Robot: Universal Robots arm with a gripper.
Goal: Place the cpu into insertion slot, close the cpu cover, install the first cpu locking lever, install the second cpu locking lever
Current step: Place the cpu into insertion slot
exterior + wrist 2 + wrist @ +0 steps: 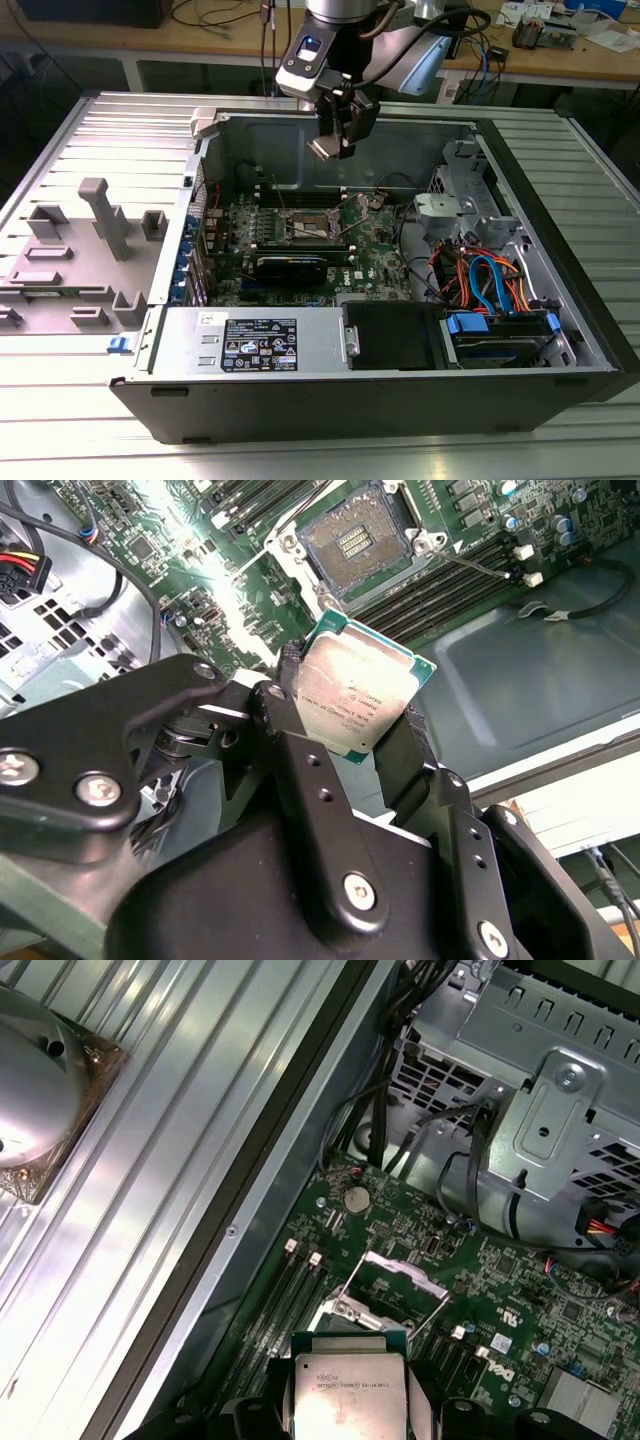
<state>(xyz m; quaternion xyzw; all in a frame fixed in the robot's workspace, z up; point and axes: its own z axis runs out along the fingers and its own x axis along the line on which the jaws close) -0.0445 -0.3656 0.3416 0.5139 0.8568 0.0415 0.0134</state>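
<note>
My gripper [338, 138] hangs above the open computer case, shut on the cpu [324, 148], a small square chip with a silver-grey top. In the second wrist view the cpu [362, 692] sits tilted between the two black fingers [292, 712]. The insertion slot [350, 542] lies uncovered on the green motherboard [375, 245], a dark centre inside a silver rim. In the first wrist view the slot [375, 1300] lies just beyond the held cpu [345, 1385], and the cpu cover [412, 1272] looks lifted off it. Thin wire levers [475, 565] stand loose beside the slot.
The case's back wall [300, 150] stands behind the gripper. A black card [290, 266] and memory slots [258, 225] flank the slot. The power supply [255, 345] and a drive cage with coloured cables [490, 285] fill the near side. A grey plastic fixture [95, 235] lies on the exterior view's left.
</note>
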